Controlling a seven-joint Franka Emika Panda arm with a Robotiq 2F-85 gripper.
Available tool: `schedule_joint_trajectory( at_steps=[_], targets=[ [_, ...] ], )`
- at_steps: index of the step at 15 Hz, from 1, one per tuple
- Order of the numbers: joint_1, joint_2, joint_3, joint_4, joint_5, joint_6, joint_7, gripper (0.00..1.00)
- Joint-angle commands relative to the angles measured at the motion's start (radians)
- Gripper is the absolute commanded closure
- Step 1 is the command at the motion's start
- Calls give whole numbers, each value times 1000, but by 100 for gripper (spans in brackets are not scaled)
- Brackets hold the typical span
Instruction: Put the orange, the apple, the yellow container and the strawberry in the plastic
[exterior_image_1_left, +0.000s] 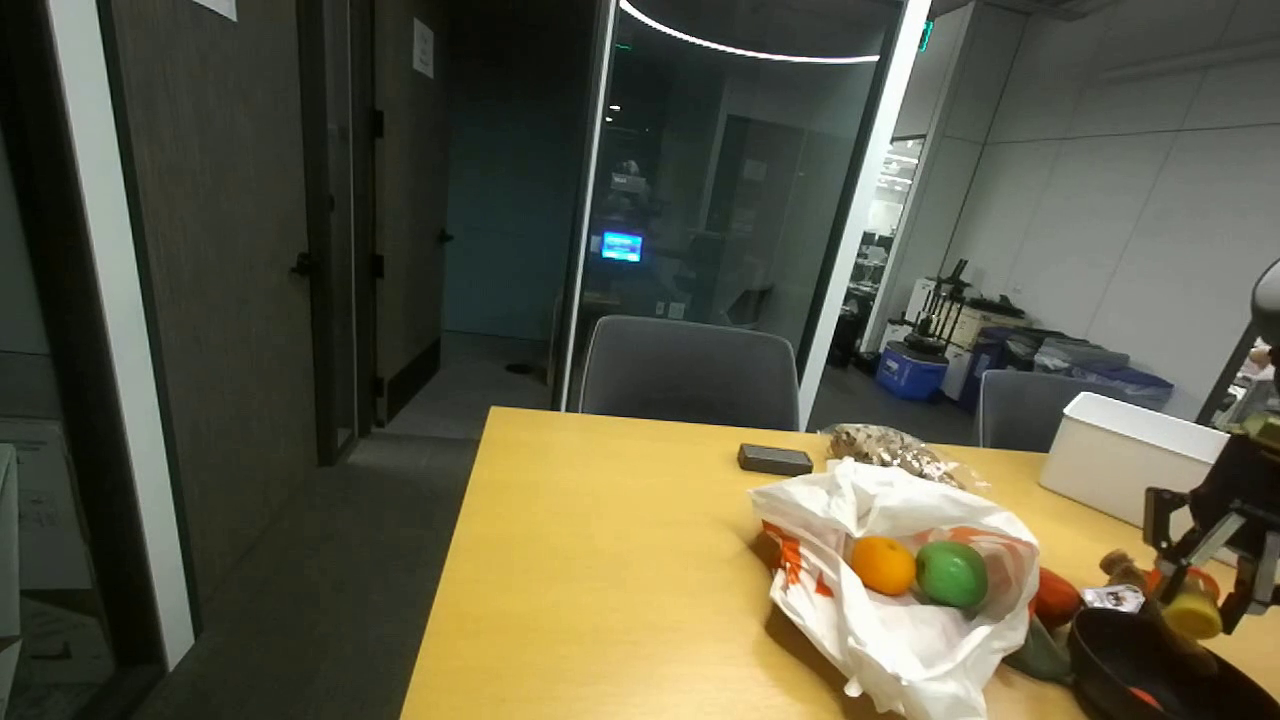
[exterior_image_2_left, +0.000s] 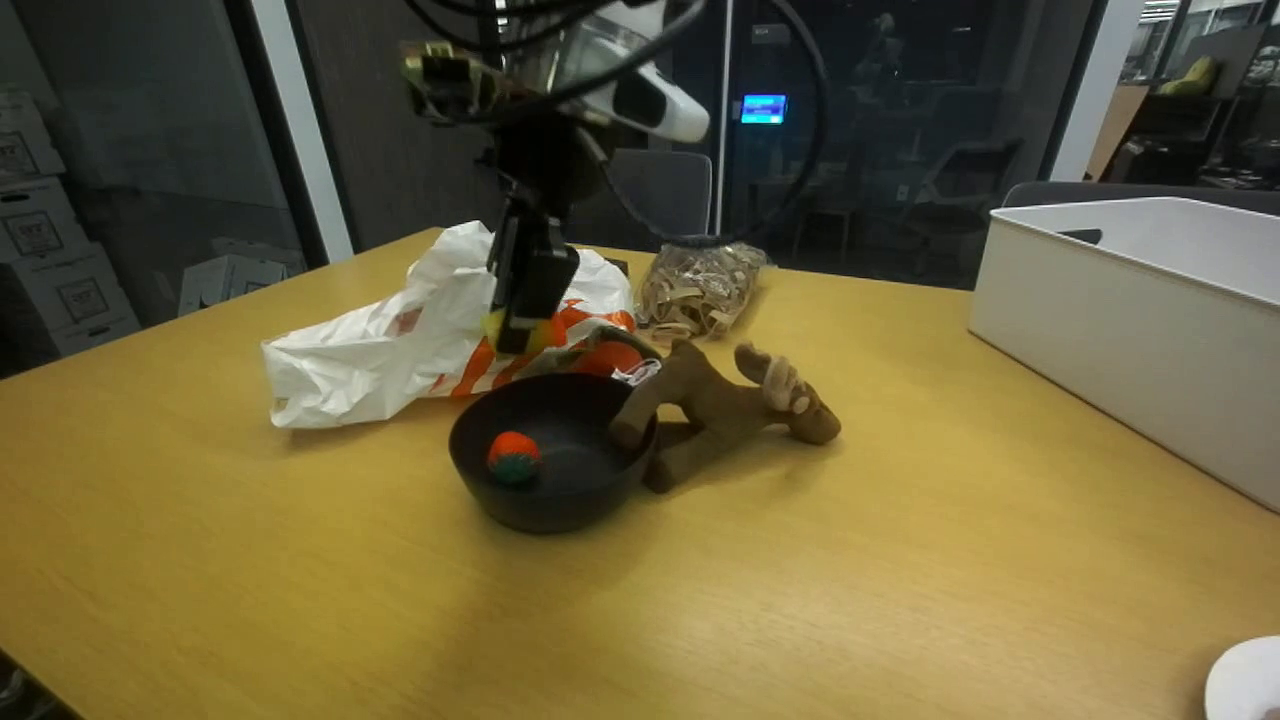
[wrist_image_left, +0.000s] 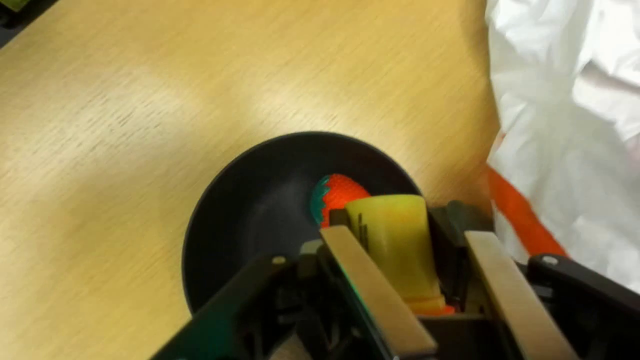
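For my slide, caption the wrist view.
End effector grips yellow container, partly hiding the strawberry in a black bowl; white bag at right.

In an exterior view, we see a dark door at the left and a grey floor at the lower left. In the upper centre, a curved white light shows in the glass panel. At the upper right, we find a pale wall. A grey chair stands behind the yellow bench.
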Motion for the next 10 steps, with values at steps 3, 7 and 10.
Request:
schedule_joint_trajectory(
  at_steps=[3,7,10],
  targets=[
    [89,-93,104,56,-7,-160,-83,82],
    [173,-39,196,129,-24,-179,-119,82],
    [212,37,252,183,-109,-108,-73,82]
  ],
)
